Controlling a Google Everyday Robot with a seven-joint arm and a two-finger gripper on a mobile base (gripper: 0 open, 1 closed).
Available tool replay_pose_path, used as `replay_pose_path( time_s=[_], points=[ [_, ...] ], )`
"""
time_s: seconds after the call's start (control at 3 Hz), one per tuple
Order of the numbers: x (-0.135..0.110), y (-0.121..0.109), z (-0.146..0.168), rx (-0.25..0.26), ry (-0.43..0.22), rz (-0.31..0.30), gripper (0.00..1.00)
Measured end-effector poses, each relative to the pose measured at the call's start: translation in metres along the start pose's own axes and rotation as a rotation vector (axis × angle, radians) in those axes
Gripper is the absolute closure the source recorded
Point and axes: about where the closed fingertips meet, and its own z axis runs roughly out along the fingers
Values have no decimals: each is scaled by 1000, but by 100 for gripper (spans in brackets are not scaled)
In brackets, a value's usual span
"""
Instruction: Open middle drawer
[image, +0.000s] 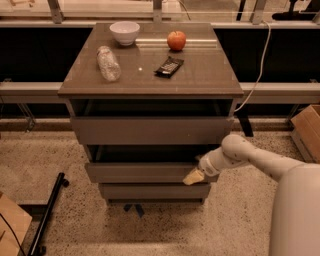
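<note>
Tan fingers (192, 176), held apart, touch the flat grey middle drawer (140, 172).

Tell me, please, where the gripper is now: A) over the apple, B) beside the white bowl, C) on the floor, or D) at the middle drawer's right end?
D: the gripper sits at the right end of the middle drawer front, below the top drawer and above the bottom drawer.

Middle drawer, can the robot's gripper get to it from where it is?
Probably yes. The gripper is up against the front of the middle drawer, at its right end. It seems to be touching the drawer, and nothing stands between them.
</note>
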Motion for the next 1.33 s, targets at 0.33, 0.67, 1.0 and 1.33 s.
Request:
replay_pose_path(
  time_s=[0.33, 0.67, 1.0, 1.33],
  points=[
    [0, 0, 0, -1, 2, 0, 62],
    [23, 25, -18, -55, 48, -11, 85],
    [22, 24, -18, -55, 48, -11, 100],
    [49, 48, -48, -80, 115, -4, 83]
  ],
)
